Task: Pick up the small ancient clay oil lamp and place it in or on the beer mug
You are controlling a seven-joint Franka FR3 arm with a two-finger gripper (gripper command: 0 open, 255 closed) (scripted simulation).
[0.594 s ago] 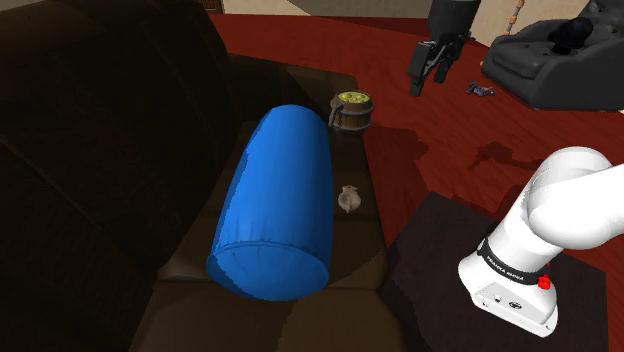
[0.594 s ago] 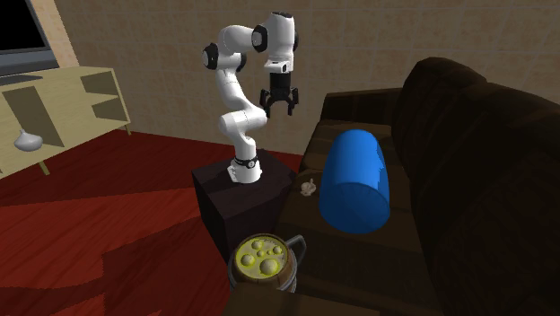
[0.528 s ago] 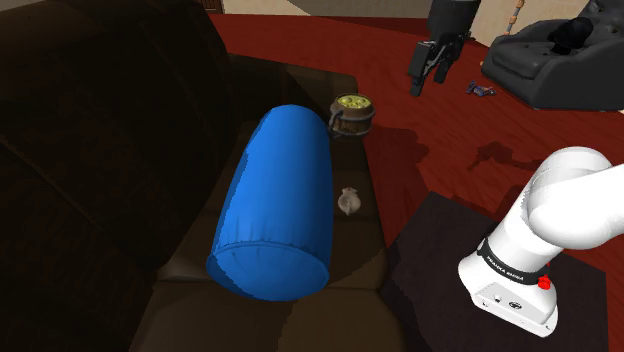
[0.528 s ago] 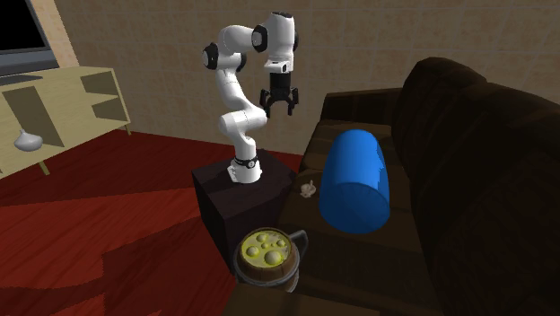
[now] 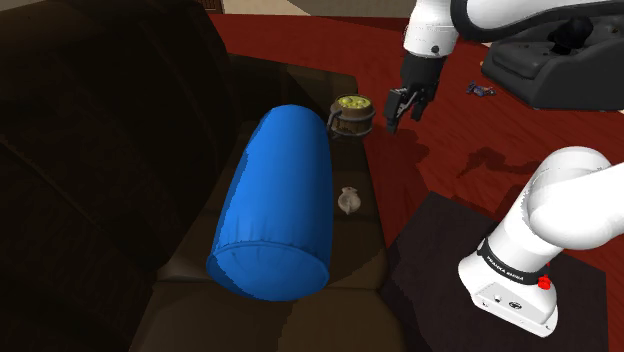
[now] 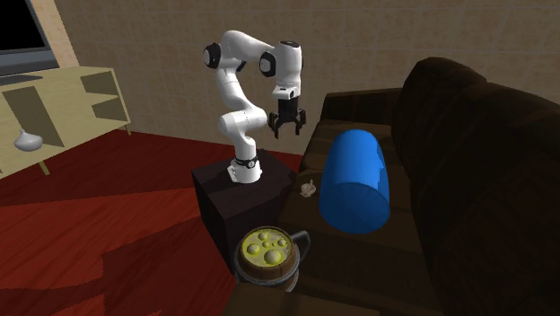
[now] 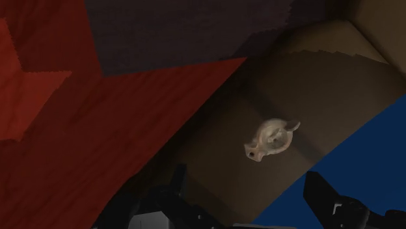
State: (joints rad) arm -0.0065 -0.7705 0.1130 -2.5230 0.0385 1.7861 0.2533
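Barely started tbh. Sofa [image 5: 100, 150] with a blue cushion [image 5: 280, 200], mug [image 5: 352, 113] sits off past the gripper [image 5: 401, 110], which hangs empty, jaws apart, well above the lamp [image 7: 270, 138]. Lamp's lying untouched on the seat edge. Grab and drop-off are both left to do.

Pale oil lamp [image 5: 348, 199] on sofa [image 5: 100, 150] edge; banded wooden mug [image 5: 352, 113] well apart

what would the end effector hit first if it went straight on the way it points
Probably the dark brown sofa seat, just beside the small pale beige oil lamp lying ahead of the open black end effector. Depth is unclear, so the lamp could come first.
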